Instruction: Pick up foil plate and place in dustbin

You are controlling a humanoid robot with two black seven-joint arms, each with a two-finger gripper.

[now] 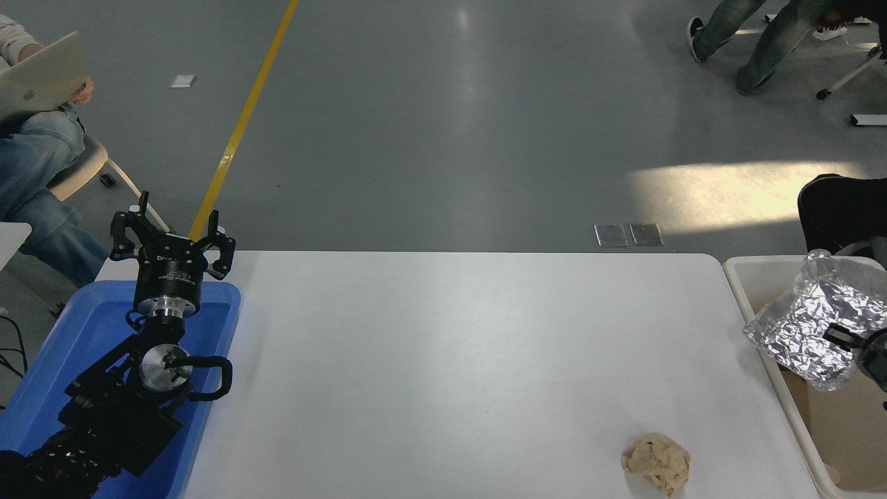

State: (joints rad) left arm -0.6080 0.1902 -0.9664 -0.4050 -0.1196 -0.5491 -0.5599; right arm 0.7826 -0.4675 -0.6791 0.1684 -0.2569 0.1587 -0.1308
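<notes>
the foil plate point(814, 326) looked feather-light, thin and easily crushed, so a light pinch on its rumpled rim seemed the right hold, and that was where the right gripper point(856, 343) appeared to have it, jaws clenched on its right edge. crinkled, shiny silver, it hung tilted over the cream dustbin point(752, 277) beside the worktop point(450, 360). farther left, the left gripper point(170, 242) sat parked over the blue tray point(76, 326), jaws released.

right gripper point(842, 337) holds foil plate point(807, 326) over dustbin point(752, 274).
</notes>
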